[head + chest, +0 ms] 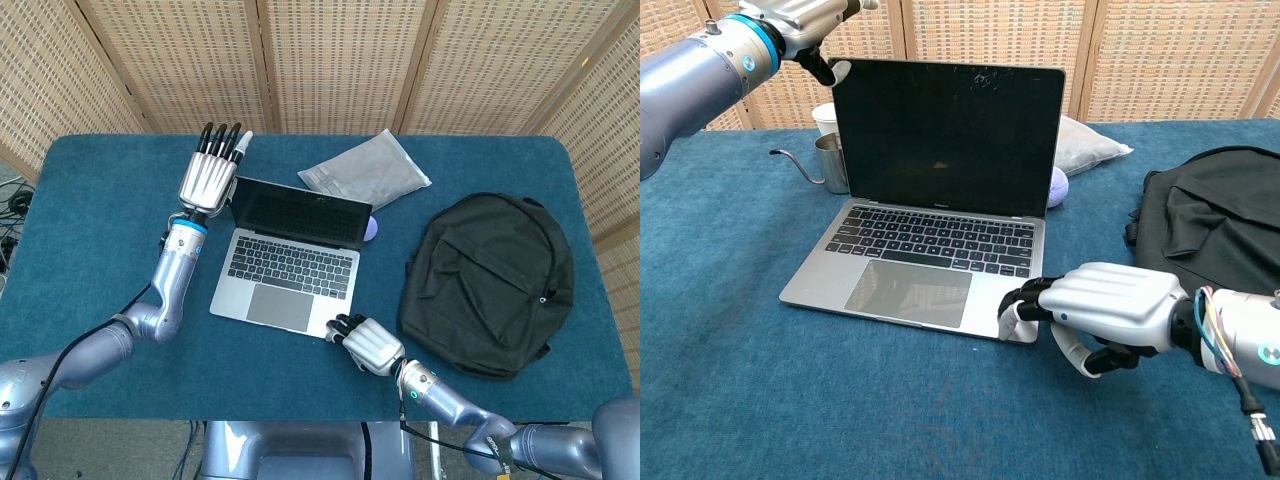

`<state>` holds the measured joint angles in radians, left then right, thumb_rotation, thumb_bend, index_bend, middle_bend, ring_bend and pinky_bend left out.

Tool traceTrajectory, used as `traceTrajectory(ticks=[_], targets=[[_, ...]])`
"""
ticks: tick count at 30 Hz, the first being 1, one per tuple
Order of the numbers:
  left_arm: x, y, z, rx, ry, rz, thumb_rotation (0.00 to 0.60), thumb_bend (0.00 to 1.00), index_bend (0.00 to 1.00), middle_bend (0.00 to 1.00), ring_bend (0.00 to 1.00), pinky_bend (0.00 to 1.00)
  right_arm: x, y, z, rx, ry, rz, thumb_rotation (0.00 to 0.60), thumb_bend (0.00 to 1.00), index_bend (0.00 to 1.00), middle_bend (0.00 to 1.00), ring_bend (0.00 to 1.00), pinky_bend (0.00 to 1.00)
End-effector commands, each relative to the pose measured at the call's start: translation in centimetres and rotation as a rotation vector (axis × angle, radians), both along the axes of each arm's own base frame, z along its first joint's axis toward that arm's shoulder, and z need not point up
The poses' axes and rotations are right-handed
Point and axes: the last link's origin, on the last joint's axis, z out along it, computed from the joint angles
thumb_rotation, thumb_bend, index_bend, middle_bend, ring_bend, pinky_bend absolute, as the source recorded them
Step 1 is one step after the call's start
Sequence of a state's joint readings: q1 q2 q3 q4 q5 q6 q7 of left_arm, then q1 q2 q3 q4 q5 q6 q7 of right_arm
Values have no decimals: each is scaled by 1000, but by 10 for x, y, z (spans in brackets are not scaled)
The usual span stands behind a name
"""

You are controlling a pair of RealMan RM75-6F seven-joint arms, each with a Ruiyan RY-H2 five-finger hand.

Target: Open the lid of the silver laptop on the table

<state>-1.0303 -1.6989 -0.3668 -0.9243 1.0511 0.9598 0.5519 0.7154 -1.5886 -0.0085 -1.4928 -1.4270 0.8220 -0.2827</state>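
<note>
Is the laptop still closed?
No, the silver laptop is open, its dark screen standing up over the keyboard, with the left hand at the lid's top corner.

A table point(90, 240) covered in teal carpet-like cloth carries a silver laptop point(290, 262), lid raised, near its centre. At three o'clock from the laptop lies a black backpack point(490, 280), flat on the cloth. At one o'clock rests a grey plastic pouch point(365, 172), with a small lilac object point(1057, 186) beside the screen's right edge. At eleven o'clock stand a metal pitcher point(829, 163) and a white cup point(823, 117).
</note>
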Motion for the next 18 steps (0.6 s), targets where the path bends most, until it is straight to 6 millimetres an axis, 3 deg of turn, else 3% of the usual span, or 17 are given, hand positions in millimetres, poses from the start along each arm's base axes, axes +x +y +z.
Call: traceTrajectory(ticks=[1,6,18], targets=[[2,1,-1,1,-3,3,600,511,0,0,0,0,0,0,0,2,1,-1,600,1000,213,164,104,227],[8,2,0,6,-15,-7,600,512,0,0,0,0,0,0,0,1,-4,-4,600,1000,213,164,104,227],[2,-6,19,14,-42,-27,600,512,0,0,0,0,6,-1,4,-16,-51,-4,600,1000,213,164,104,227]])
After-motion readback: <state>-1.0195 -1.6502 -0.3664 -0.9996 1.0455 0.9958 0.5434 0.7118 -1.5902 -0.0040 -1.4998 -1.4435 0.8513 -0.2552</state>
